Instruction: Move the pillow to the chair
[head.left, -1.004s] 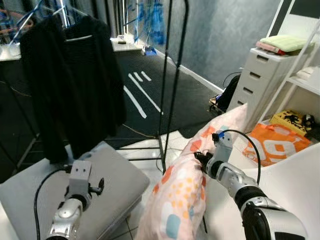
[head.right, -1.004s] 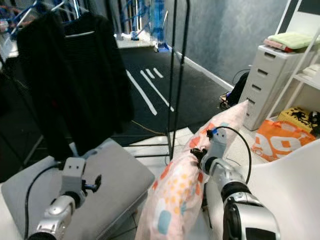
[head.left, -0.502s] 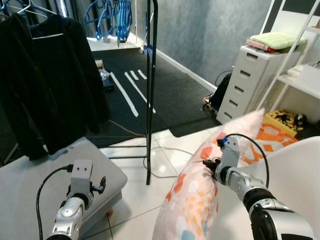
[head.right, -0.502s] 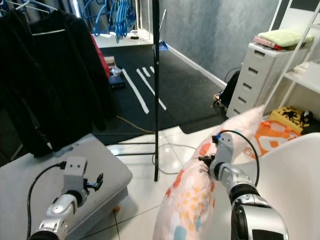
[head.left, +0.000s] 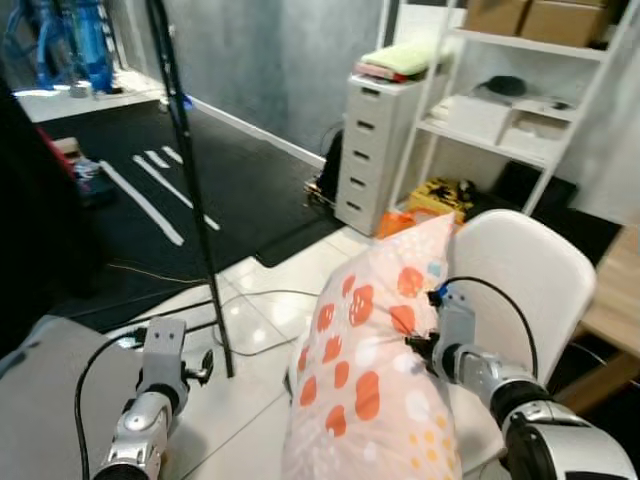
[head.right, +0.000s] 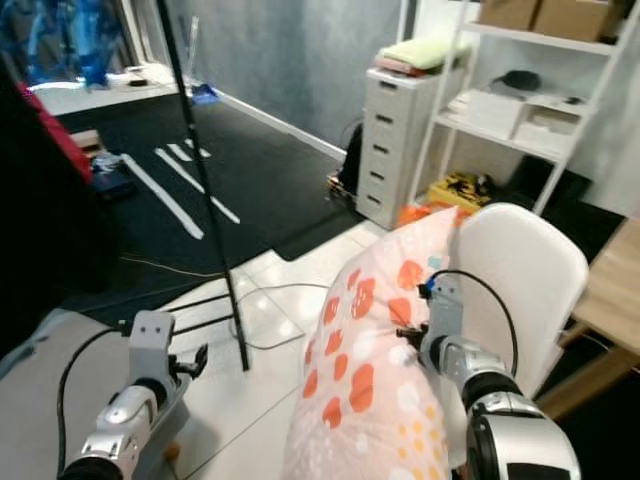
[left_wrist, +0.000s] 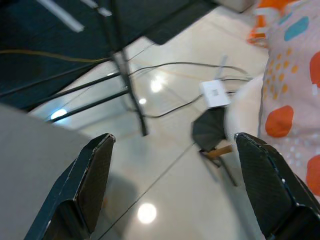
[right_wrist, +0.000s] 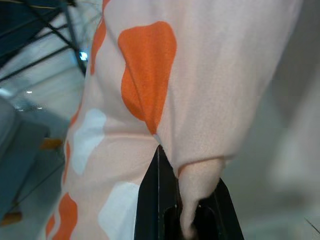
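The floor (head.left: 250, 330) is pale glossy tile near the robot, giving way to a dark carpet (head.left: 130, 210) with white stripes on the far left. A white shelving unit (head.left: 520, 120) stands at the far right, carrying boxes and folded items, with a white chest of drawers (head.left: 372, 150) just left of it and a folded green cloth (head.left: 405, 57) on top of that. A black rack post (head.left: 190, 190) rises from the tile at the left, its feet spread on the floor. A grey cushioned surface (head.left: 45, 400) occupies the near left corner.

The white chair (head.left: 525, 270) stands at the right, its curved back just behind the pillow. The pillow (head.left: 375, 370), pale pink with orange, white and yellow spots, hangs upright in the near centre, held off the floor in front of the chair and not yet resting on the seat.

The right gripper (head.left: 425, 345) is clamped on the pillow's right edge; the right wrist view shows its black fingers (right_wrist: 157, 200) pinched together on a fold of the fabric. The left gripper (left_wrist: 172, 187) hovers low at the near left over the tile, fingers spread wide and holding nothing. Black cables (left_wrist: 185, 102) and a small white adapter (left_wrist: 216, 93) lie on the tile beyond it.
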